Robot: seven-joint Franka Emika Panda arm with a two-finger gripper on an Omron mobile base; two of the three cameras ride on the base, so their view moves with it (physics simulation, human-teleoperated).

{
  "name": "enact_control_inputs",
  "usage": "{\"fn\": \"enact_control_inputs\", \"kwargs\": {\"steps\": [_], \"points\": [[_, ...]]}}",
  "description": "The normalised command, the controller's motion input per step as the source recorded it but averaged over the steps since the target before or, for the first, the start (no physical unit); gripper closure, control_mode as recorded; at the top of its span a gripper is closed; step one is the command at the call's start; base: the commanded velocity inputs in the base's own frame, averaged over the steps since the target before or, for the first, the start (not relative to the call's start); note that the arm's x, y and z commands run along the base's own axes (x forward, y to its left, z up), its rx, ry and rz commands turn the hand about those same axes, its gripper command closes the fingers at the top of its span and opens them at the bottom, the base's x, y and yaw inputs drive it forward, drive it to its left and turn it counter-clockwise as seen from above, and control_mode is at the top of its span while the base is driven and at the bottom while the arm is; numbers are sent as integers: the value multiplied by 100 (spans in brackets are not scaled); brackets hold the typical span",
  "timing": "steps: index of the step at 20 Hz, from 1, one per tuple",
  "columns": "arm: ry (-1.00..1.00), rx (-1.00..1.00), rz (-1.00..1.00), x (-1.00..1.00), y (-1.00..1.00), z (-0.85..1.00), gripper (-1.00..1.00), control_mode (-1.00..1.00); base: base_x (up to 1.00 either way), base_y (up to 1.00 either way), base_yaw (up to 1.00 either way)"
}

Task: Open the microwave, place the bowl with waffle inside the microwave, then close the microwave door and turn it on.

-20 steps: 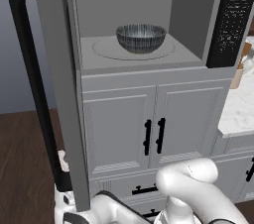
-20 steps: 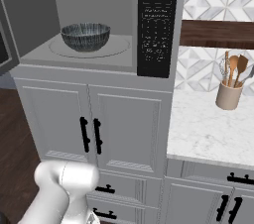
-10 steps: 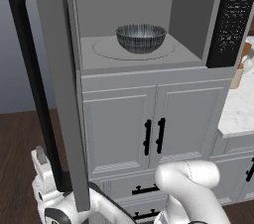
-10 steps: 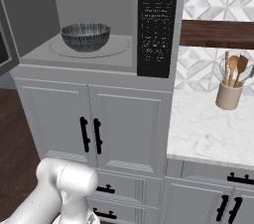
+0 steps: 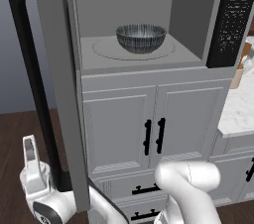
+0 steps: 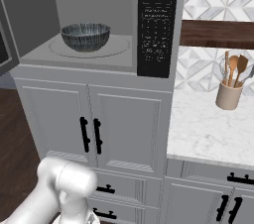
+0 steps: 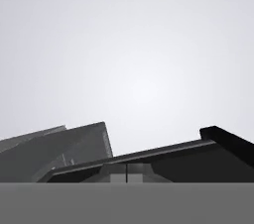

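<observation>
Left base view has the microwave (image 5: 149,20) standing open, its grey cavity bare to the front and the black button panel (image 5: 232,17) on its right side. On the round turntable (image 5: 134,48) sits the bowl (image 5: 141,37), dark and ribbed outside; the waffle cannot be made out past its rim. The microwave door (image 5: 62,94) is swung out to the left and seen nearly edge-on, with its long black handle (image 5: 34,84) running down the outer side. Low at the left, beside the foot of that handle and outside the door, the gripper (image 5: 30,149) points upward with its 2 fingers pressed together, clenched on nothing. The bowl lies far above it and to its right, inside the cavity, well apart from the fingers. Right base view shows the same bowl (image 6: 85,36) on the turntable, with grey cabinet doors (image 6: 94,134) below.
</observation>
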Motion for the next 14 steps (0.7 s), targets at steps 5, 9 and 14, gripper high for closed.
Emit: {"fn": "enact_control_inputs", "kwargs": {"steps": [5,9,14], "points": [[-35,8,-10,-58,-3,69,100,-100,0,0,0],[-28,27,-1,-71,-46,61,100,-100,0,0,0],[-8,60,10,-86,-98,42,100,-100,0,0,0]]}}
